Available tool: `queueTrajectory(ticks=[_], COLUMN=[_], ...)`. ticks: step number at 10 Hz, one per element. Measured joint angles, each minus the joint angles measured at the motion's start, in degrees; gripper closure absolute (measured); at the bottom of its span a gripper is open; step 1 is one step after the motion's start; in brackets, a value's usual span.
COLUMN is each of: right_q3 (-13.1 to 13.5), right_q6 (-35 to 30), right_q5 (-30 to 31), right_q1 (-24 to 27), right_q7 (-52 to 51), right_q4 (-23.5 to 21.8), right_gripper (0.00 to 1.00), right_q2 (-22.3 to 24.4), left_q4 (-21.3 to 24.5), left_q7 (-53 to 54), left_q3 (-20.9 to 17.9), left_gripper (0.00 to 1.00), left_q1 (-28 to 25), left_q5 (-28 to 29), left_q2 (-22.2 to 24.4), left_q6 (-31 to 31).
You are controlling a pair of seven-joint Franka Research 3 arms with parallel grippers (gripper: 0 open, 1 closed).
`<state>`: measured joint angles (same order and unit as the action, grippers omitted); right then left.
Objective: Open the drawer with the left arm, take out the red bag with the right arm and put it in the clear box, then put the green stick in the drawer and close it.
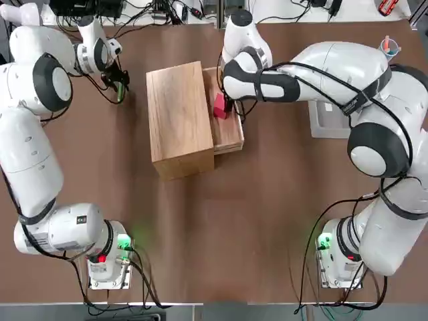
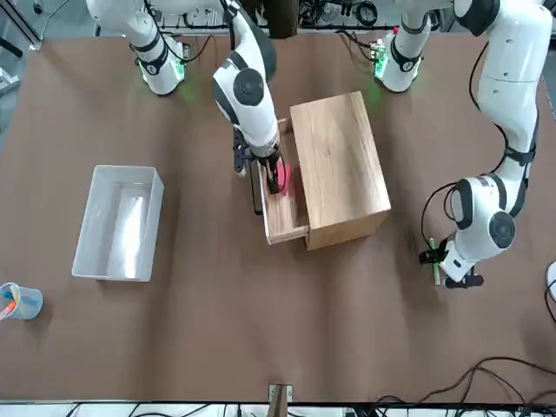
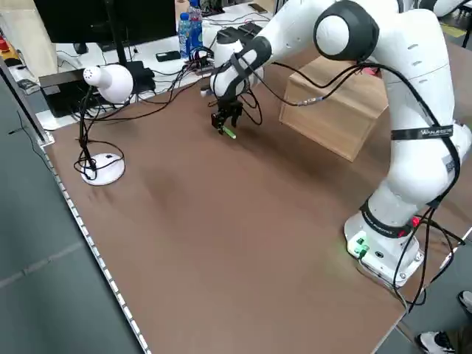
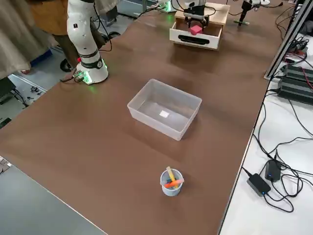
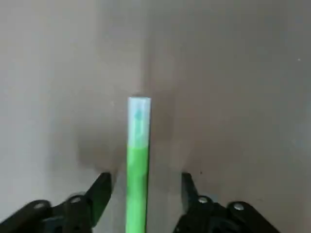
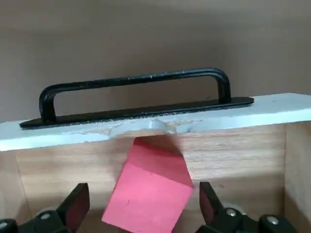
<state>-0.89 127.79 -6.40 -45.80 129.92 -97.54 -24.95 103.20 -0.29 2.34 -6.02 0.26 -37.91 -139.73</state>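
Observation:
The drawer stands pulled out of the light-wood cabinet, and its dark handle shows in the right wrist view. The red bag lies inside it. My right gripper hangs open in the drawer, one finger on each side of the bag, with gaps. On the table beyond the cabinet's other side lies the green stick. My left gripper is low over it, open, and its fingers straddle the stick without touching. The clear box stands apart, with nothing in it.
A small blue cup with coloured pens stands near the table's corner past the clear box. A white desk lamp and cables sit on the table's left side. A person stands by the right arm's base.

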Motion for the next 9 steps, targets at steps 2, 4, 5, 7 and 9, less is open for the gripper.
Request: queueTrajectory(ticks=[2,4,5,7,9], right_q3=[-0.01,-0.11,-0.19,-0.42,-0.52], right_q6=[-0.04,-0.04,0.03,0.13,0.15], right_q5=[-0.01,-0.05,-0.11,-0.13,-0.13], right_q1=[-0.04,-0.26,-0.36,-0.59,-0.7], right_q7=[3.22,4.93,5.98,8.46,10.12], right_q4=[0.0,0.0,0.01,0.09,0.12], right_gripper=[0.0,0.0,0.0,0.0,0.0], right_q2=[0.0,0.0,0.0,0.0,-0.02], left_q4=[0.28,0.33,0.35,0.38,0.37], left_q7=[0.0,0.0,0.0,0.0,0.0], left_q3=[-0.15,-0.14,-0.08,0.16,0.61], left_gripper=[0.53,0.82,0.82,0.82,0.82], left_q1=[-0.28,-0.25,-0.19,-0.02,0.08], left_q5=[0.07,0.08,0.08,0.08,0.08], left_q2=[0.4,0.56,0.58,1.62,5.69], left_q6=[-0.04,-0.04,-0.08,-0.08,3.29])
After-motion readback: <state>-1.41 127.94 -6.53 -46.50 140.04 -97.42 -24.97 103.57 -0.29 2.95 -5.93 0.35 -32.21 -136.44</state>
